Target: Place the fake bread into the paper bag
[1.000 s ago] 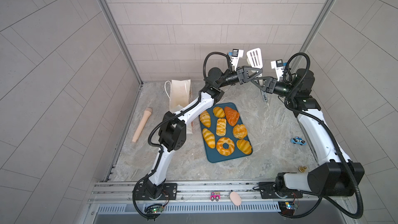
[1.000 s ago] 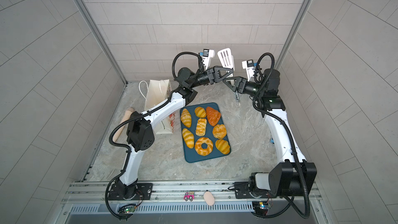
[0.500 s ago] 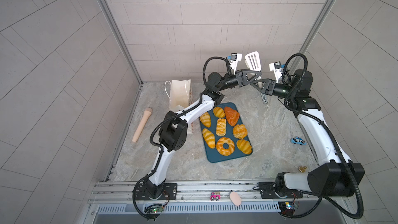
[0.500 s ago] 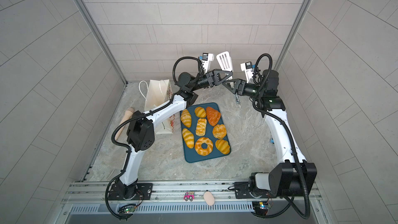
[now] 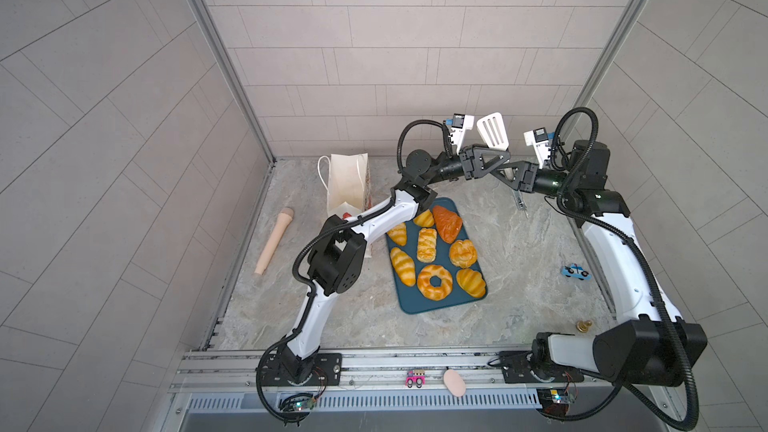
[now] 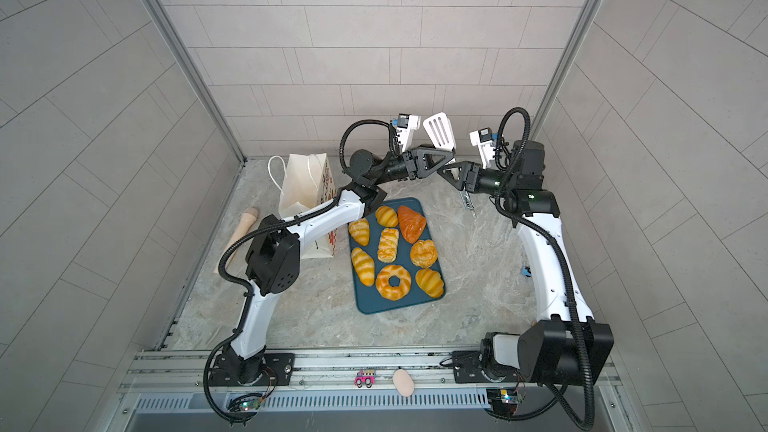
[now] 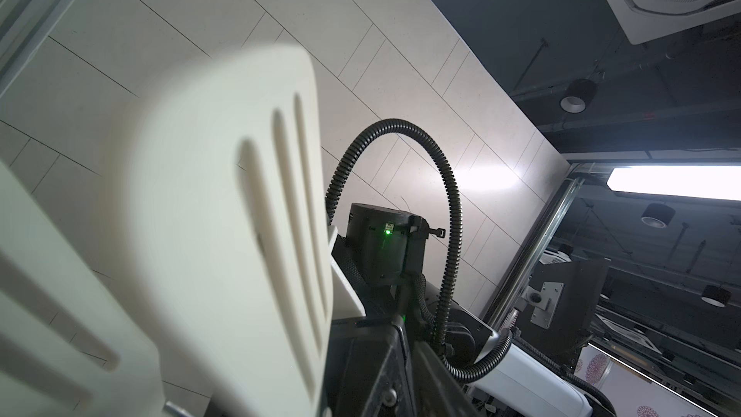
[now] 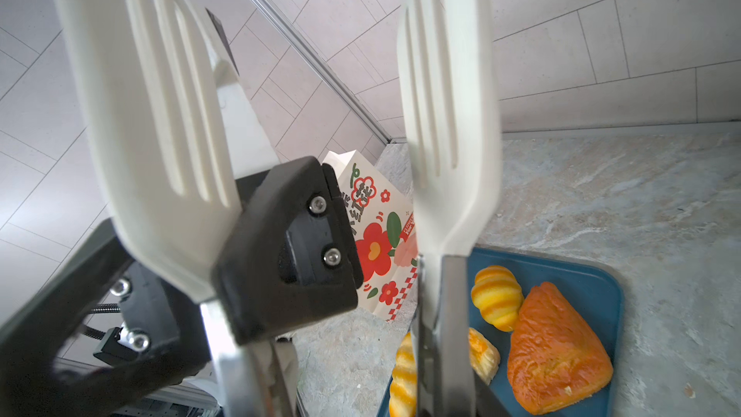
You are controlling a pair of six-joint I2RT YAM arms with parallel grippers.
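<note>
Probable handover: left claw [image 5: 505, 158] and right claw [image 5: 496, 171] meet at white slotted tongs [image 5: 492, 131], raised behind blue tray [image 5: 419, 309]. Grip of either cannot be told. Eight fake bread [image 5: 434, 281] pieces on tray; paper bag [image 5: 347, 184] upright beside it. Advice: receiving claw clamps both metal arms, then other lets go.

Both top views: I'm looking from high over the front rail [image 5: 374, 361], steeply down and far back. The whole bench [image 5: 519, 251] is in frame, nearly the same picture twice. The left wrist cam sits close behind the white slotted tongs [image 7: 224, 214], tilted up at the right side wall [image 7: 401, 74] and ceiling [image 7: 521, 14]. The right wrist cam, just as close to the tongs, faces down across the blue tray [image 8: 593, 286] toward the paper bag [image 8: 377, 234]. Both also show from the top.
</note>
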